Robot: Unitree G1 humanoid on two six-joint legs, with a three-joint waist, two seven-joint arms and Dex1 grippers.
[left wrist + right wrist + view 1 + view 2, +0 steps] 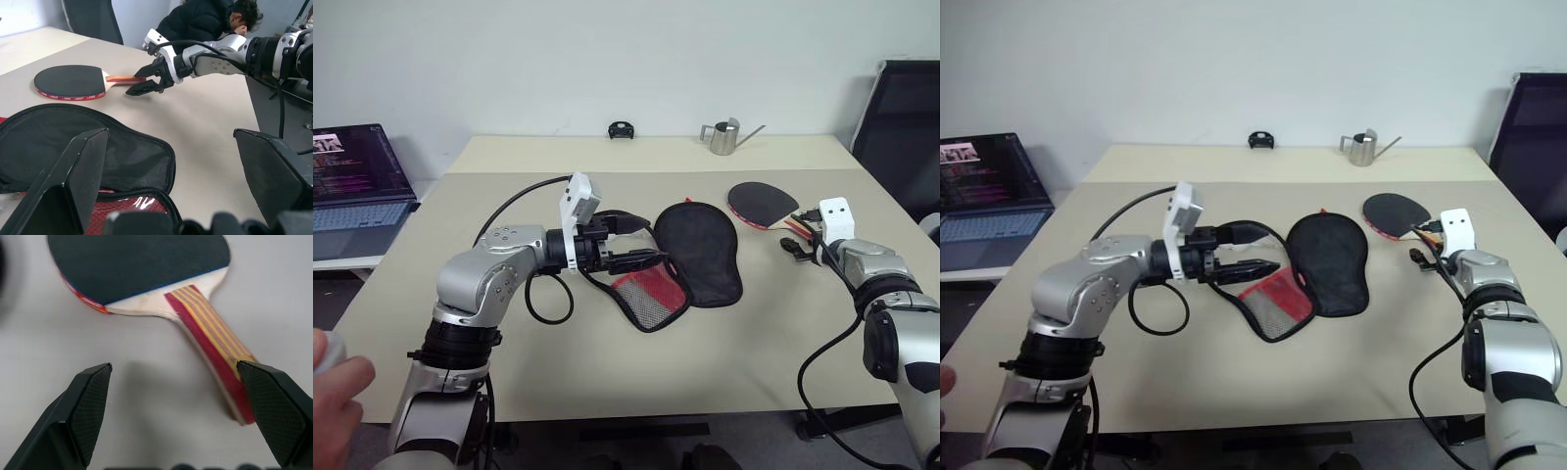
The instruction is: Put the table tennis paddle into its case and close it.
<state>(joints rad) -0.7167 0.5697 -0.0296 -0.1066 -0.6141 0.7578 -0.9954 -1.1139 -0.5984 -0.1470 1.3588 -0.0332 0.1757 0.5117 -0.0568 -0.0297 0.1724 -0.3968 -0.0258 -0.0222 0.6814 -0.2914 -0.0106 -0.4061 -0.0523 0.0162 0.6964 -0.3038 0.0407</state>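
Head stereo pair high over the table (pixel 607 392); wrist cameras low, close along each arm's jaws.

One table tennis paddle (pixel 761 203), one case (pixel 698 254), one metal watering can (pixel 724 136), one laptop (pixel 354 178), and two grippers are counted.

Bright, even indoor light, soft shadows

A faint shadow lies on the worktop (pixel 146 396) under the right gripper (pixel 181 416); the near fingers (pixel 68 196) in the left wrist view are blurred.
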